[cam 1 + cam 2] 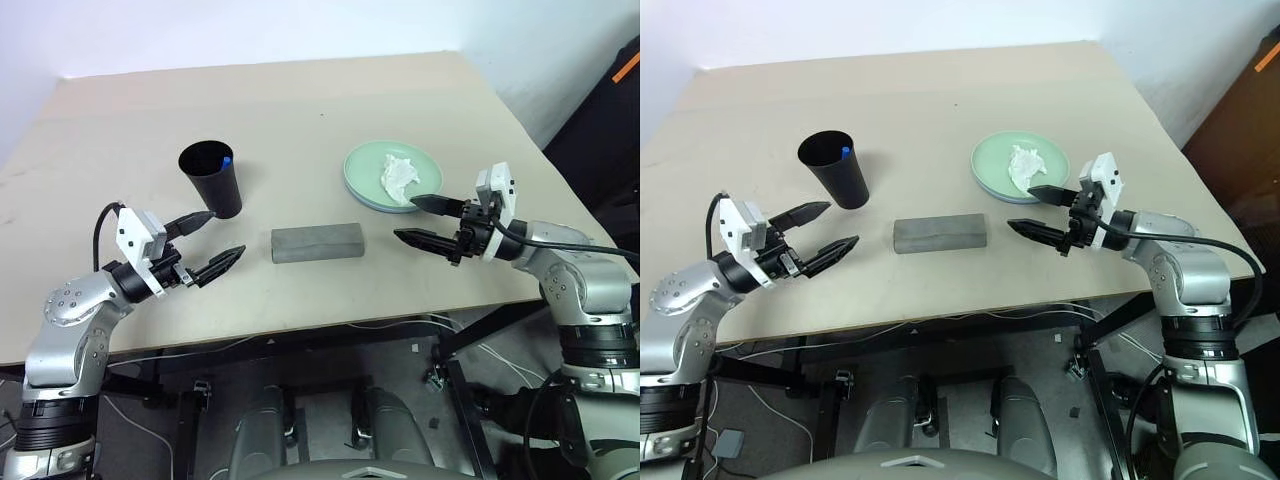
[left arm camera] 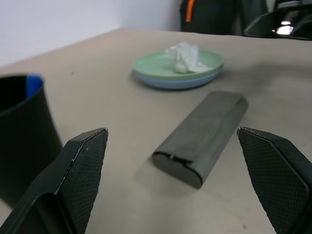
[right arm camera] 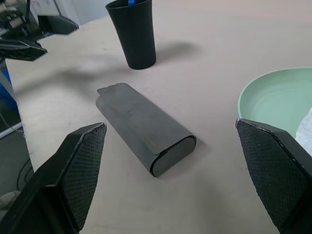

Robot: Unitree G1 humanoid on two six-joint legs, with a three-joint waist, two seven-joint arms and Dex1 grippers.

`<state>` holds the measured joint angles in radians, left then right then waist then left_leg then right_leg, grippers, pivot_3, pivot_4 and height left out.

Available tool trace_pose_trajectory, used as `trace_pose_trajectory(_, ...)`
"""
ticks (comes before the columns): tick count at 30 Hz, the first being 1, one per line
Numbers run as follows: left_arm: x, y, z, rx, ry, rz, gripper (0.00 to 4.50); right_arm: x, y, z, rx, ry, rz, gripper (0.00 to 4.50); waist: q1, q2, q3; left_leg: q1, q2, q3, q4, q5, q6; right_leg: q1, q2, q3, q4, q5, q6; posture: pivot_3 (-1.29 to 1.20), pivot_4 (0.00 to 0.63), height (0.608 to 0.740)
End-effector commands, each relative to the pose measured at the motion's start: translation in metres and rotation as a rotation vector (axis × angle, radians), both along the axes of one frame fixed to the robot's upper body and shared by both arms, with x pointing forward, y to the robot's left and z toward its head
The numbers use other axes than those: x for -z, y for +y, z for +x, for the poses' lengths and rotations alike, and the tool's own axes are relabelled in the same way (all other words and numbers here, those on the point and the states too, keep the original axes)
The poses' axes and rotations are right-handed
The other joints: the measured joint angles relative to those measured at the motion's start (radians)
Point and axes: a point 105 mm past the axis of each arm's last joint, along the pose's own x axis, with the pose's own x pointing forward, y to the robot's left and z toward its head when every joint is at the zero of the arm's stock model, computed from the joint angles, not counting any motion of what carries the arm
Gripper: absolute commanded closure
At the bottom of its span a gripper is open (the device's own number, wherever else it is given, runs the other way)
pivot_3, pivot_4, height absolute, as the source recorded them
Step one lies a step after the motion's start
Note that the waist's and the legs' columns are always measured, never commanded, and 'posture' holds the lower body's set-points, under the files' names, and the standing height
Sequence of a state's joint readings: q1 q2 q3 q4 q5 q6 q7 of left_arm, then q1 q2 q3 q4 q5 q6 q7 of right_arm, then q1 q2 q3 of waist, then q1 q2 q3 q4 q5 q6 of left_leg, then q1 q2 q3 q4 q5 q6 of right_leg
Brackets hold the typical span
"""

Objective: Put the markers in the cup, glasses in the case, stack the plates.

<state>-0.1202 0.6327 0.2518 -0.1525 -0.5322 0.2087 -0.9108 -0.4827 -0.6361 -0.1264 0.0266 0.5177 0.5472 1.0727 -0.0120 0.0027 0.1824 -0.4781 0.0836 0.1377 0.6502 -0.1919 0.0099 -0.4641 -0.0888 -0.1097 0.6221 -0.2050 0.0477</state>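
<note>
Now both grippers, left [image 1: 213,240] and right [image 1: 422,220], are hovering released, flanking the shut case [image 1: 317,243] at frame centre

On the table [image 1: 300,100], the shut case [image 1: 317,243] lies between two empty, wide-open grippers, left [image 1: 213,240] and right [image 1: 420,220], with the cup [image 1: 212,180] far-left and a tissue [image 1: 399,177] on the plates [image 1: 365,170] far-right.

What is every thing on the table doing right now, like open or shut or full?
cup: upright, blue marker tip showing inside
case: lid shut, lying flat
mint green plate: stacked on the blue plate
tissue: crumpled, on the top plate
left gripper: open, empty
right gripper: open, empty
</note>
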Motion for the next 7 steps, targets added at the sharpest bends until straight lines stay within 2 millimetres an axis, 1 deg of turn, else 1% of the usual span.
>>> trace_pose_trajectory(1,-0.001,0.0096,-0.003,-0.041,-0.027,0.0,0.05,-0.0055,0.0063,-0.0013,-0.029,-0.034,0.01,0.0,0.0,0.0,0.0,0.0,0.0,0.0,0.0,0.0,0.0,0.0,0.0,0.0,-0.001,0.0,0.0,0.0,0.15,0.701)
trace_pose_trajectory(7,0.0026,0.0157,-0.0032,-0.086,-0.035,-0.006,0.05,-0.0078,0.0114,0.0057,-0.046,-0.053,0.002,0.0,0.002,0.0,0.0,0.0,0.0,0.001,0.0,0.0,0.0,0.002,0.0,0.0,-0.003,0.0,0.0,0.0,0.15,0.701)
